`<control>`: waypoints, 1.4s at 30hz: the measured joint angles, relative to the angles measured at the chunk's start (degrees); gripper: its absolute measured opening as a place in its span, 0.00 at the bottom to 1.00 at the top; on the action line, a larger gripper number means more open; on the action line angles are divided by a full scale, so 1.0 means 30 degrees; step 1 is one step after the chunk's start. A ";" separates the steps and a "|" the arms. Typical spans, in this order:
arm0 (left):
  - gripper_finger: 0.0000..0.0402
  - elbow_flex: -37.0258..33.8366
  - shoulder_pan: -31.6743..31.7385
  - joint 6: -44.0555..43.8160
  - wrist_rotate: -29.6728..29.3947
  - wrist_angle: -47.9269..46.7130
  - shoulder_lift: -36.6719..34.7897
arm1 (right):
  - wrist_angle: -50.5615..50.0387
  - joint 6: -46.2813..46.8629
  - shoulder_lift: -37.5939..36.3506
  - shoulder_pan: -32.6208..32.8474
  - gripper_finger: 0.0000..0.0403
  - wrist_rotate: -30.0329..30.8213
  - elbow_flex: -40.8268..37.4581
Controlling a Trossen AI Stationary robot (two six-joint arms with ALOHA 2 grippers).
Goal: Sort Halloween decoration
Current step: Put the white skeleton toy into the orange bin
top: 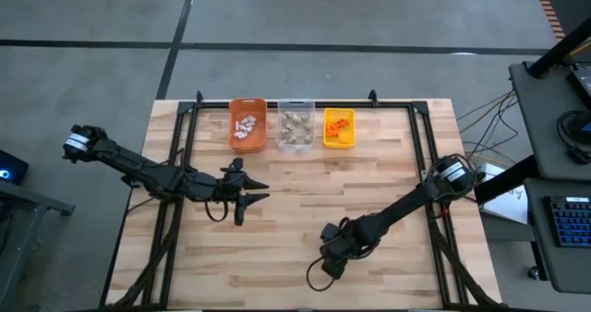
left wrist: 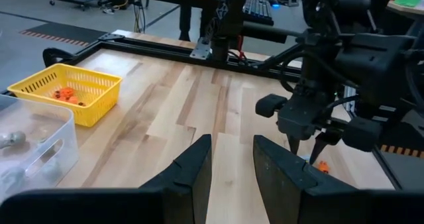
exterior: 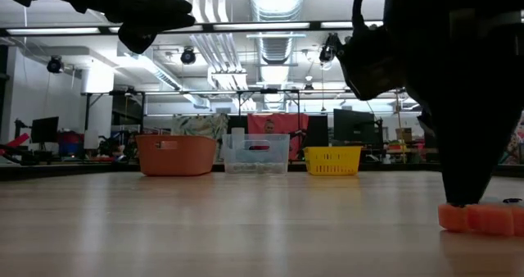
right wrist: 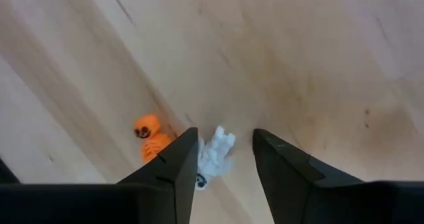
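Two tiny trinkets lie flat on the wood near the table's front middle: a white one [right wrist: 215, 154] and an orange skeleton [right wrist: 151, 139], which also shows in the low view [exterior: 483, 218]. My right gripper [right wrist: 225, 134] points steeply down over them, open, with one finger on each side of the white trinket. One finger hides that trinket's lower edge. My left gripper [top: 263, 191] hovers open above the table's left middle, nothing between its fingers [left wrist: 232, 164].
Three bins stand in a row at the far edge: an orange one [top: 247, 125] with white trinkets, a clear one [top: 295, 126] with grey-tan ones, a yellow one [top: 339, 128] with orange ones. A black frame [top: 305, 102] borders the table. Bare wood lies between the arms.
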 joint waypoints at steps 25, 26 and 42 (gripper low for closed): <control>0.23 0.0000 0.0000 0.0000 0.0002 0.0020 -0.0015 | 0.1637 -0.2805 -0.0147 -0.0931 0.04 0.0453 -0.0833; 0.23 0.0000 0.0000 0.0000 0.0002 0.0028 -0.0018 | 0.1547 -0.3224 -0.0211 -0.1053 0.03 0.0488 -0.0785; 0.23 -0.0007 -0.0124 0.1619 0.0016 0.0317 -0.2594 | 0.4884 -1.2418 -0.2907 -0.5763 0.03 0.3599 -0.0559</control>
